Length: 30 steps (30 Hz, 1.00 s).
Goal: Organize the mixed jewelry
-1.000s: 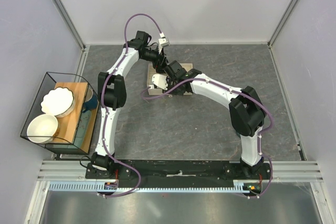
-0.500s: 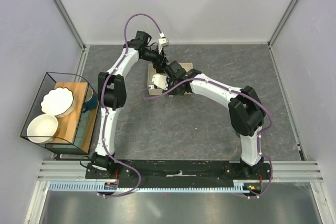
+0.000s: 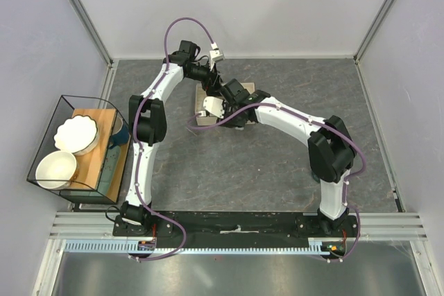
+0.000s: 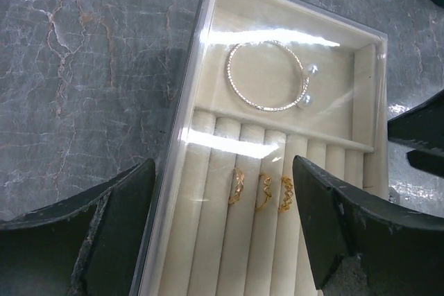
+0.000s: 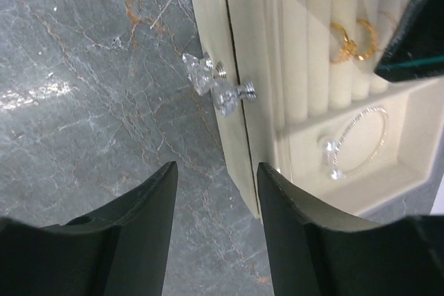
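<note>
A silver hoop (image 4: pixel 267 109) and three gold rings (image 4: pixel 262 192) lie in the beige box (image 4: pixel 201 192) at far centre, directly below the left gripper (image 4: pixel 223 171), whose jaws are spread wide. The right gripper (image 5: pixel 216 171), its jaws also apart, faces the box's crystal knob (image 5: pixel 225 88) just ahead.

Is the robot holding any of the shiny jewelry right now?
No, nothing is held. The left gripper is open above the bracelet and rings in the box; the right gripper is open near the crystal knob, not touching it.
</note>
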Tool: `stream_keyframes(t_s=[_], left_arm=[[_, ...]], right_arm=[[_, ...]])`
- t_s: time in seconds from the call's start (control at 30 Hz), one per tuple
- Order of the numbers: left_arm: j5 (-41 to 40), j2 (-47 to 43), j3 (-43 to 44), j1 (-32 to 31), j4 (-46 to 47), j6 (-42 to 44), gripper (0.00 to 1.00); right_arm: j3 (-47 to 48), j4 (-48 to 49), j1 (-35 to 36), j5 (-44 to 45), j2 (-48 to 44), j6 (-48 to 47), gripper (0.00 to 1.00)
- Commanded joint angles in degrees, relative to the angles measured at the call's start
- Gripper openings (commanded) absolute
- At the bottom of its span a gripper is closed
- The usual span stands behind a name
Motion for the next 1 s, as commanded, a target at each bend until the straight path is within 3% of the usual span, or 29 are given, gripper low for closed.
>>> stream_keyframes(t_s=[0.0, 0.23, 0.5, 0.6, 0.7, 0.87, 0.97], left_arm=[[-2.37, -4.80, -0.27, -0.51, 1.74, -1.21, 0.87], [-2.99, -7.69, -0.79, 0.90, 9.47, -9.28, 0.88], [-13.53, -16.04, -5.19, 3.36, 23.27, -22.48, 0.90], [-17.75, -20.26, -6.33, 3.62, 23.28, -23.63, 0.91], [-21.96, -25.35, -7.82, 3.89, 21.98, -23.89, 0.93], [-29.69, -32.30, -7.92, 4.15, 16.88, -24.59, 0.99], [-34.09, -36.15, -8.09, 4.24, 14.15, -26.09, 0.99]], right_arm=[[-1.35, 0.98, 0.52, 0.05, -6.81, 2.07, 0.58], [-1.97, -1.21, 1.49, -0.13, -11.65, 3.83, 0.64], [1.45, -2.36, 1.40, 6.62, -15.96, 4.18, 0.68], [3.56, -2.54, 1.22, 10.06, -16.49, 2.96, 0.72], [8.20, -2.62, 0.26, 13.31, -16.40, 1.03, 0.86], [16.30, -2.89, -2.46, 16.39, -14.91, -0.92, 0.97], [23.33, -2.71, -4.75, 16.66, -13.42, -0.04, 0.98]])
